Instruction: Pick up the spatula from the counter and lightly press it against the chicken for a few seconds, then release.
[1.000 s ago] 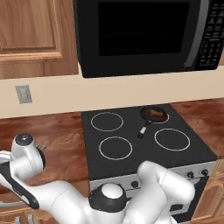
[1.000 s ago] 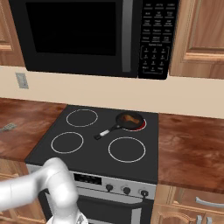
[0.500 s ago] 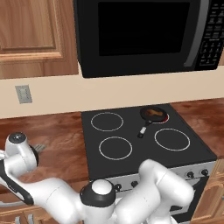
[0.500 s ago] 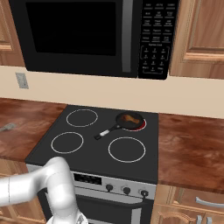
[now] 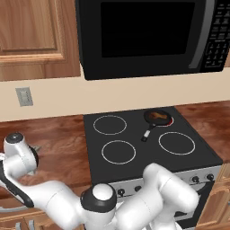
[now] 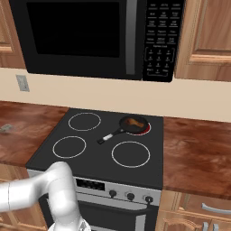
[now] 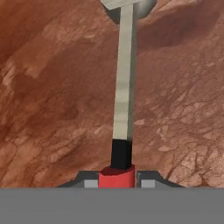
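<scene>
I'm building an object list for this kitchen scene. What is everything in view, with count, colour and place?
microwave: 1, black, above the stove
upper cabinets: 2, brown wood, either side of the microwave
wall plate: 1, grey, wall left of the stove
stove: 1, black, four ring burners, between counter stretches
pan: 1, black, back right burner
chicken: 1, golden brown, in the pan
counter: reddish-brown, both sides of the stove
spatula: 1, pale shaft, black and red handle, in the gripper above the left counter
arm: 1, white, foreground
gripper: 1, dark tips closed on the spatula's red handle end
</scene>
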Robot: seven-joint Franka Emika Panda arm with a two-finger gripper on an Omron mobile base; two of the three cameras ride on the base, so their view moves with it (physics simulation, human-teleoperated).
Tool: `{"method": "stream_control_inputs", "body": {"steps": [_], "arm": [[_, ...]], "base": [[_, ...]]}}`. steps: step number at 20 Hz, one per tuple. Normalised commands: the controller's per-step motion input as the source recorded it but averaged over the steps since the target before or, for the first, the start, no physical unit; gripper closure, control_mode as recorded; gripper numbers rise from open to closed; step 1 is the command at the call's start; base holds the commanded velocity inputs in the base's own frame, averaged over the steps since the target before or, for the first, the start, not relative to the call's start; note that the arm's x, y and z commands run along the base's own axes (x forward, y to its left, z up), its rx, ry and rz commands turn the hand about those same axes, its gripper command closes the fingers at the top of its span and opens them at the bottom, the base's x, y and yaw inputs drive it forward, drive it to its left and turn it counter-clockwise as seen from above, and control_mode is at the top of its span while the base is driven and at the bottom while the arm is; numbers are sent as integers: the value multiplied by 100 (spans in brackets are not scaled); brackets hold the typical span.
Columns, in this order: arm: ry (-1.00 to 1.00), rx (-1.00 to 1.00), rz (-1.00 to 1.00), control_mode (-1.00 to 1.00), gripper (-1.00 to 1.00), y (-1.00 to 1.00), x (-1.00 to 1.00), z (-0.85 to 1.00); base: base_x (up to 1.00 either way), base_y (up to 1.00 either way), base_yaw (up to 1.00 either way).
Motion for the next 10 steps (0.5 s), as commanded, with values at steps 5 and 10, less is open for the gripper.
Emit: {"method": "stream_control_inputs", "body": {"steps": [5, 10], "arm": [[0, -2, -2, -100, 100, -51, -10, -7], [0, -1, -1, -100, 100, -64, -14, 0]], "base": [[0, 0, 0], [0, 0, 0]]}}
